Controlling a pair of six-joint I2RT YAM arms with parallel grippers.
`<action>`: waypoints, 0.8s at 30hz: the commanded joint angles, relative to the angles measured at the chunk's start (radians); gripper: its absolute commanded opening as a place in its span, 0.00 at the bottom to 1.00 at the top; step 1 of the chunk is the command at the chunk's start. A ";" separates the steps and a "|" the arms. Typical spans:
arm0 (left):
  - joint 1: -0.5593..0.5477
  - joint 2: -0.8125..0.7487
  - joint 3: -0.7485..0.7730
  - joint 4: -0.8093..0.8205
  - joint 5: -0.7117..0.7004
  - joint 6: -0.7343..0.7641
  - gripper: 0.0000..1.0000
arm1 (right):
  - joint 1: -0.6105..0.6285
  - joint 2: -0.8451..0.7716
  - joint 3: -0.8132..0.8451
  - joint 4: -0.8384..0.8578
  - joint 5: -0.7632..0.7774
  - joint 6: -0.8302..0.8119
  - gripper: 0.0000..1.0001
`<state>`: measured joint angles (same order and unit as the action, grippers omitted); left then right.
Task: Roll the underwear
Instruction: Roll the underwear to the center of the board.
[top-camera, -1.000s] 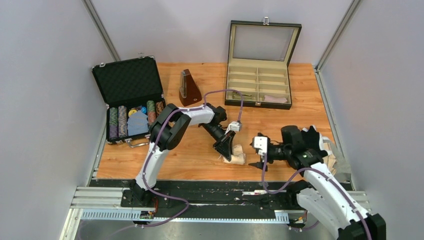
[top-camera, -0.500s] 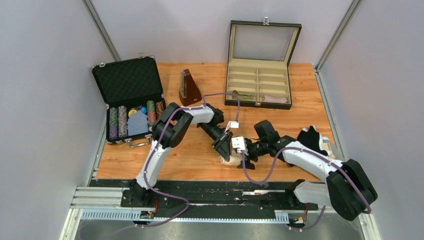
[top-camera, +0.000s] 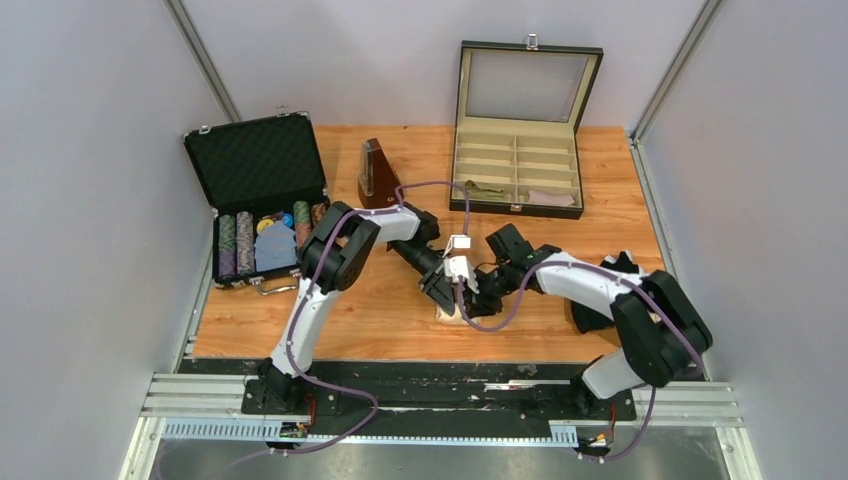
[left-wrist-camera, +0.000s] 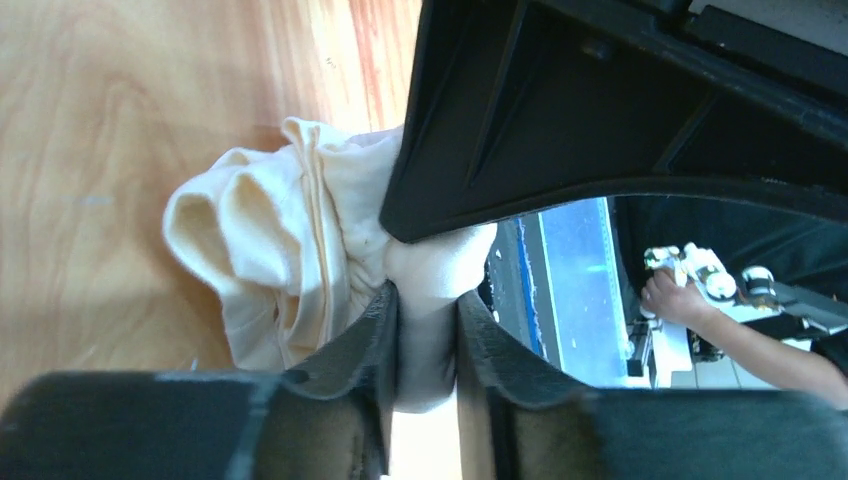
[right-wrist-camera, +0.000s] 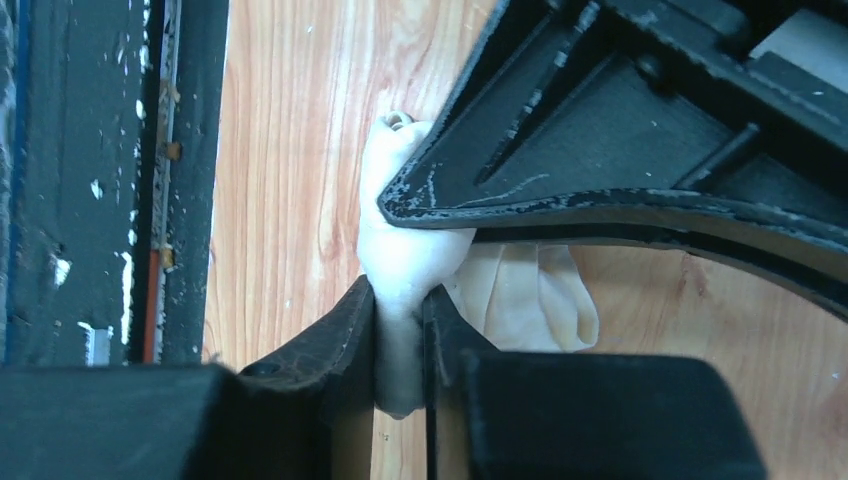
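Observation:
A cream-beige underwear lies bunched on the wooden table near its front edge. Both grippers meet over it. My left gripper is shut on one fold of the cloth, which is pinched between its fingertips. From the right, my right gripper is shut on the opposite end of the same bundle, with cloth squeezed between its jaws. Each wrist view shows the other gripper's black body close above the cloth. An olive underwear lies in the compartment box.
A glass-lidded compartment box stands open at the back, with a pale cloth in one cell. A metronome and an open poker-chip case stand back left. Dark cloth lies at the right.
My right arm moved a little left and down to the cream underwear and its gripper closed on the cloth. The left gripper kept its hold and barely moved.

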<state>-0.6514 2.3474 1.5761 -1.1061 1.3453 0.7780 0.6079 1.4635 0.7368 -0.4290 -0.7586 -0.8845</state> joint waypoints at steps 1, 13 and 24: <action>0.059 -0.087 -0.053 0.112 -0.133 -0.091 0.38 | -0.013 0.124 0.136 -0.180 -0.028 0.048 0.08; 0.198 -0.893 -0.626 0.861 -0.910 -0.503 1.00 | -0.132 0.467 0.395 -0.411 -0.142 0.146 0.05; -0.216 -1.078 -1.024 1.264 -1.228 0.113 1.00 | -0.173 0.784 0.659 -0.595 -0.114 0.308 0.04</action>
<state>-0.7929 1.3350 0.7444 -0.1280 0.1696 0.5758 0.4385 2.1342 1.3537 -1.0130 -1.0187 -0.6140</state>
